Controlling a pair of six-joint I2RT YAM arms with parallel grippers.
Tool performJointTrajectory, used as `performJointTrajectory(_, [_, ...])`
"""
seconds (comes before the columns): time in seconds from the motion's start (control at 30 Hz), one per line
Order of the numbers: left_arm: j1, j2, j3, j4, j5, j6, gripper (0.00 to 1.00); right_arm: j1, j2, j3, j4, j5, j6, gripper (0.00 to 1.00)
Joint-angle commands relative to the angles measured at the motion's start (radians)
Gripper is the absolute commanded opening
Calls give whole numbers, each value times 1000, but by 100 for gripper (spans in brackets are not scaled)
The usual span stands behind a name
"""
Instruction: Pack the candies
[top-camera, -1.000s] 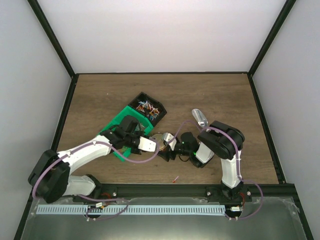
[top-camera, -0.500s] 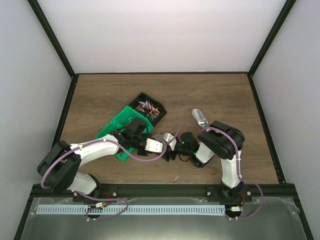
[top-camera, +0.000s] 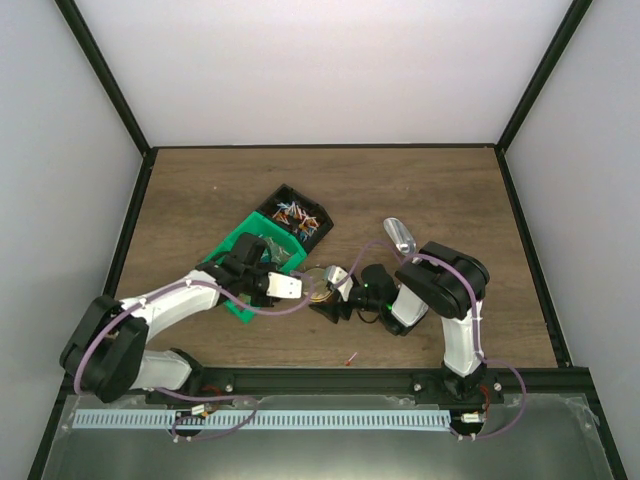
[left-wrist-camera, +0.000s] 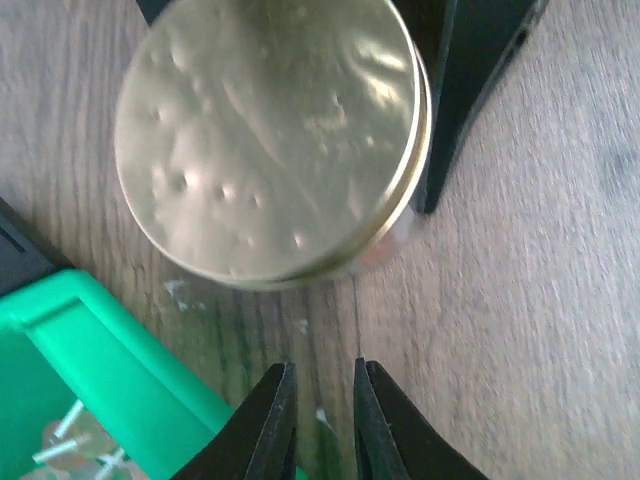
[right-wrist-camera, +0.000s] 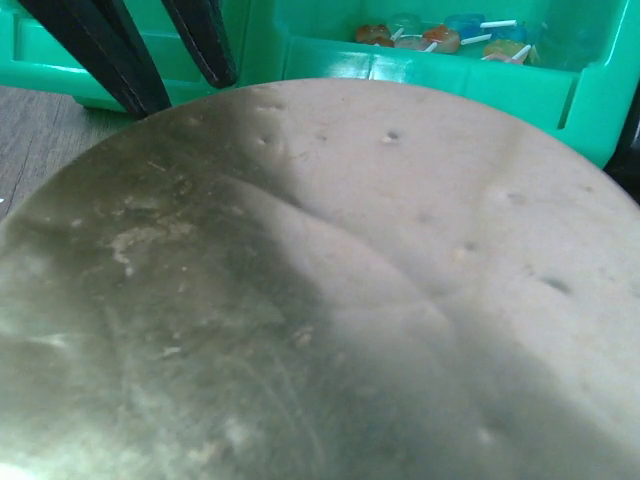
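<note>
The candies (top-camera: 293, 214) lie in a black tray, and more candies (right-wrist-camera: 440, 33) sit in the green bin (top-camera: 232, 252). A jar capped by the round gold lid (left-wrist-camera: 270, 135) stands on the wood beside the bin. My right gripper (top-camera: 330, 300) is closed on the jar: its black fingers (left-wrist-camera: 468, 95) hug the jar's sides. In the right wrist view the lid (right-wrist-camera: 330, 290) fills the frame and hides its jaws. My left gripper (left-wrist-camera: 323, 366) hovers just short of the jar, its jaws a narrow gap apart with nothing between them.
The silver scoop (top-camera: 400, 236) lies on the table behind my right arm. One stray sweet (top-camera: 351, 358) rests near the front edge. The green bin's corner (left-wrist-camera: 120, 350) sits close to the left of my left fingers. Black frame rails border the table.
My left gripper has drawn back a little from the jar toward the green bin and its jaws have narrowed. The right arm and the jar have stayed still.
</note>
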Motion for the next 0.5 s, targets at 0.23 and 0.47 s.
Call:
performJointTrajectory(0.23, [-84,-73,27,-54,128,-160,25,10,15,-11,-108,-23,14,63])
performJointTrajectory(0.47, [-155,34,41,99,71,-227,28,10,14,-11,-109,-22,18,63])
